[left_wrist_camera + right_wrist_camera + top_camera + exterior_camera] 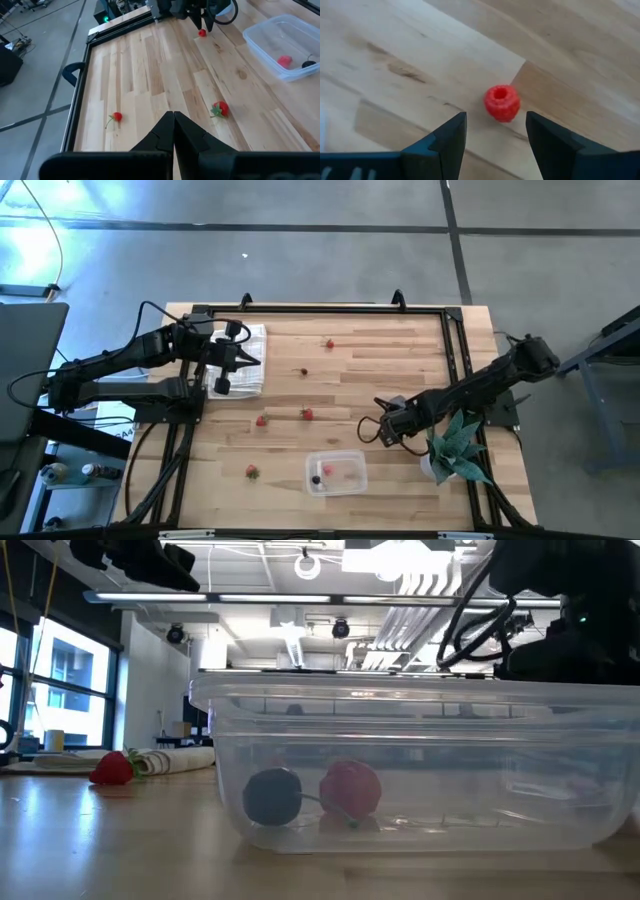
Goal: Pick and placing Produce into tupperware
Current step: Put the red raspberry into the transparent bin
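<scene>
The clear tupperware (336,472) stands near the table's front edge with a dark piece (272,795) and a red piece (350,788) resting on its floor. Loose produce lies on the wood: a red raspberry-like piece (502,103), two red pieces (262,420) (307,414) mid-table, one (251,472) left of the container, and two (329,344) (305,371) farther back. My right gripper (496,135) is open and points down just above the raspberry-like piece, its fingers apart from it and a little to one side. My left gripper (245,360) is shut, raised at the far left.
A folded white cloth (240,360) lies at the far left under my left gripper. A teal spiky potted plant (455,445) stands at the right edge beside my right arm. A black frame (455,340) borders the table. Bare wood lies between the scattered pieces.
</scene>
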You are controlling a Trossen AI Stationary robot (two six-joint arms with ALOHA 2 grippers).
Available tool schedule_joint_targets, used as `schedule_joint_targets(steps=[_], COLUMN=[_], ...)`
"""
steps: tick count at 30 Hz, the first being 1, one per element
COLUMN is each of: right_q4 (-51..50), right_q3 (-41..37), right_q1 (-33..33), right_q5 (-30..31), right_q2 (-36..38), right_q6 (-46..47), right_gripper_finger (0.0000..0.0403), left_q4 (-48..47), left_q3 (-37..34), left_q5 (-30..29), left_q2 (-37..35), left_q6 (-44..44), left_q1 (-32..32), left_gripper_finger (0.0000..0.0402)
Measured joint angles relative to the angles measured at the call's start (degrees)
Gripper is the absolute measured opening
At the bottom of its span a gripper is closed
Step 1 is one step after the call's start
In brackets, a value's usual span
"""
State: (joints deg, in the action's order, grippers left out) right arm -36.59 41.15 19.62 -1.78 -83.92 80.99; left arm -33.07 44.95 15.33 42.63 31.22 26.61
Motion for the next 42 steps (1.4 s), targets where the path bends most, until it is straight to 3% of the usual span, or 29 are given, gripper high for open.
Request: schedule_joint_targets(steps=[10,23,35,42], right_q4=[0.6,-0.5,-1.4,-1.4], right_q3=[0.3,1.3,1.3,1.3], right_q1=[-0.1,0.0,0.0,-1.6], right_q5=[1.4,4.0,5.5,5.6], right_q2=[-5.2,-5.7,-5.7,-5.7], right_q6=[-1.8,-2.2,-2.6,-3.1], right_gripper_finger=[0.0197,0.0195,0.0144,0.0140], left_q4=[0.0,0.0,0.0,0.0], left_q3=[0.0,0.0,0.0,0.0], left_q5=[0.0,0.0,0.0,0.0], left_q2=[0.0,0.0,0.0,0.0], left_q6=[0.0,0.0,0.0,0.0], left_q1=[0.0,0.0,0.0,0.0], left_gripper_finger=[0.0001,0.0001,0.0001,0.0001])
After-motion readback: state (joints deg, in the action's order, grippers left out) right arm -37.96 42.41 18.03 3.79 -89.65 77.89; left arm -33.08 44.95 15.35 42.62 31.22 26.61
